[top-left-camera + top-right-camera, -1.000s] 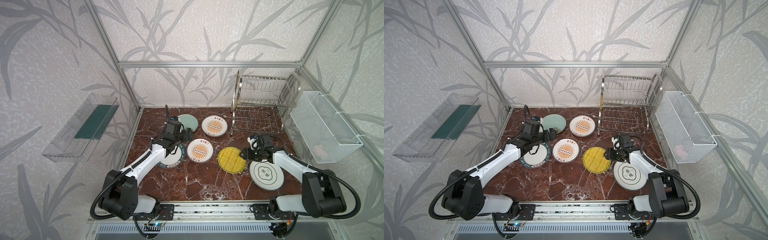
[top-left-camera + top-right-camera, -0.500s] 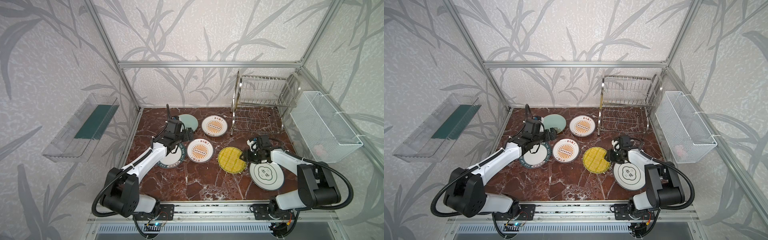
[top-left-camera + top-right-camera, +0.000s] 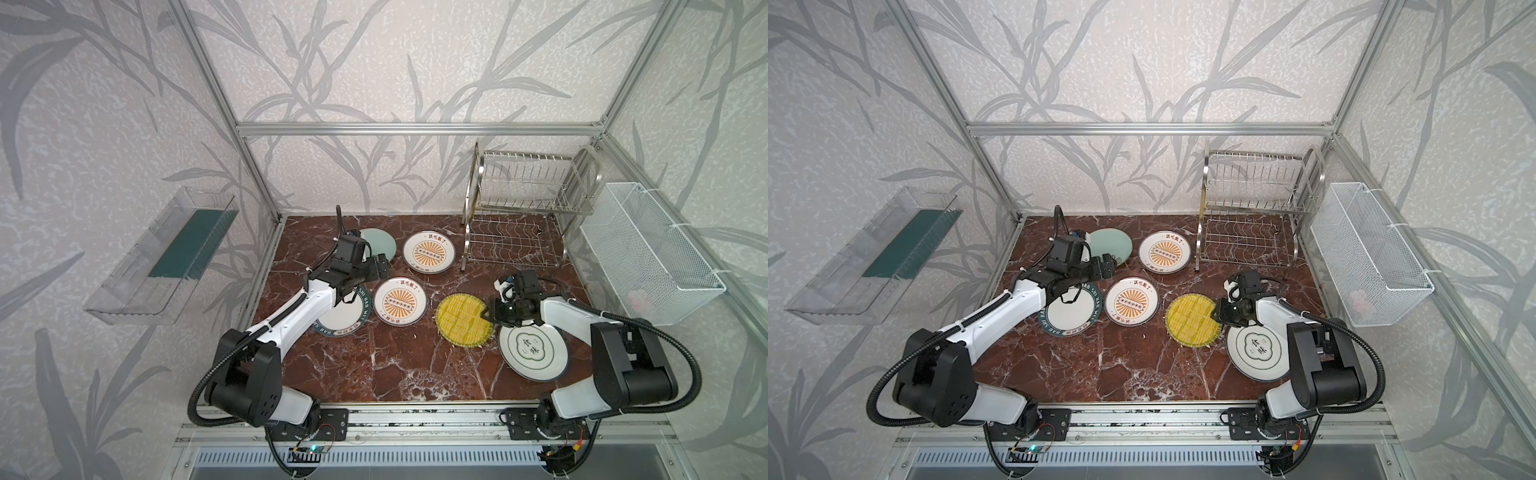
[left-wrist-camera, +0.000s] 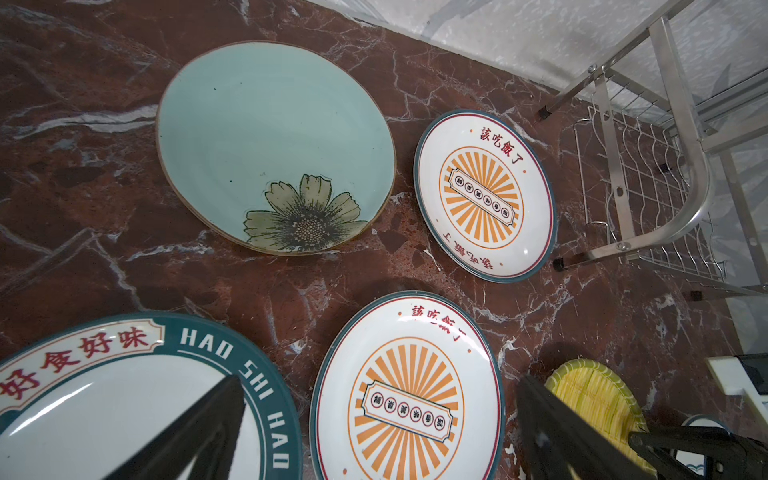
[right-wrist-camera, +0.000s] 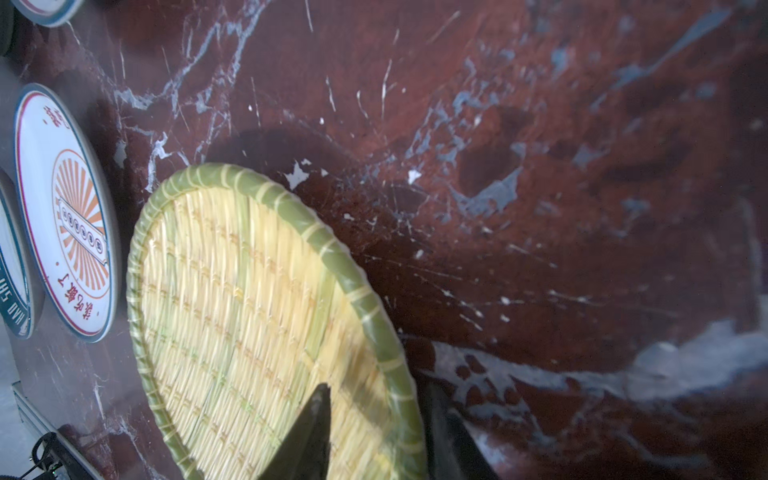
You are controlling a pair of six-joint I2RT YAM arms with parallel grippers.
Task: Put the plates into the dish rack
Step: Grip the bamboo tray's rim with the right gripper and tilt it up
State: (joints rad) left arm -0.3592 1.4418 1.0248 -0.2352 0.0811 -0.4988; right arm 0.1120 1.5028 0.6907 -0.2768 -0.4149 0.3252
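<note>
Marble table (image 3: 395, 374), six plates (image 3: 400, 302), one dish rack (image 3: 523, 199), left gripper (image 3: 381, 266) wide open, empty, right gripper (image 3: 486, 312) astride yellow plate (image 3: 461, 320) rim, grip unclear

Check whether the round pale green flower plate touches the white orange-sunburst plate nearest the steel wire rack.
Apart. The left wrist view shows bare marble tabletop between the pale green flower plate and the orange-sunburst plate.

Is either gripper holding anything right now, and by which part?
Left gripper is open, holding nothing. Right gripper straddles the yellow plate at its rim; a firm grip cannot be told.
</note>
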